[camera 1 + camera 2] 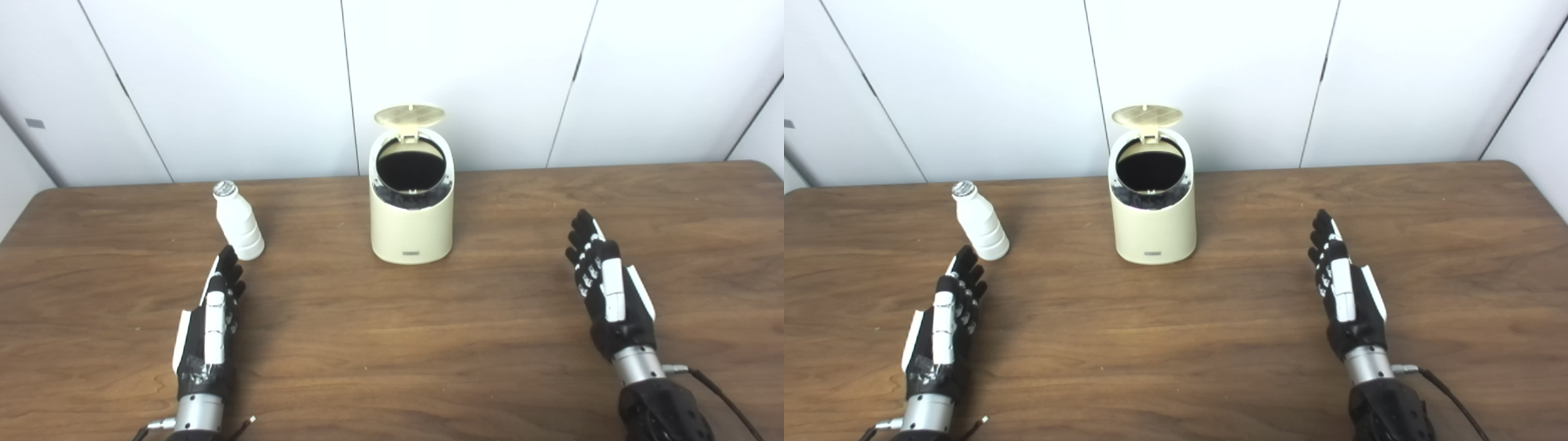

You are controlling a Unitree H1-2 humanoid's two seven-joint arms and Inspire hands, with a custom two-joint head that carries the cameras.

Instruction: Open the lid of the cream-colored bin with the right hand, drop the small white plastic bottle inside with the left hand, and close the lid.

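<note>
Small white ribbed plastic bottle [239, 223] with a silvery foil cap stands on the brown wood-grain desk [392, 343], leaning a bit in the view, left of the cream-colored rounded plastic bin [411, 205] and well apart from it. The bin's round ribbed lid [410, 116] is already flipped up at the back hinge, with the dark liner opening exposed. So the opening step looks done and the bottle pickup is next.

Black-and-white left hand [211, 318] is held well above the desk just in front of the bottle, fingers [228, 269] straight and slightly apart, holding nothing, tips close to the bottle in the view but not touching as far as I can tell. Black-and-white right hand [1344, 288] is out on the right side of the desk, well apart from the bin, fingers extended and apart, empty.

Handling guess: the bottle looks light, thin-walled and probably empty, so it tips easily if nudged at the base. The smooth plastic is likely slippery, though the ribs on the lower body give some bite. It is stiff enough for a moderate squeeze; too much could dent it. Best hold is around the mid to lower ribbed body, thumb opposite the fingers, not at the narrow neck or cap. The body is narrower than the bin mouth, so the drop should go in easily. The bin looks light too and could slide if the lid is pushed hard when closing
</note>
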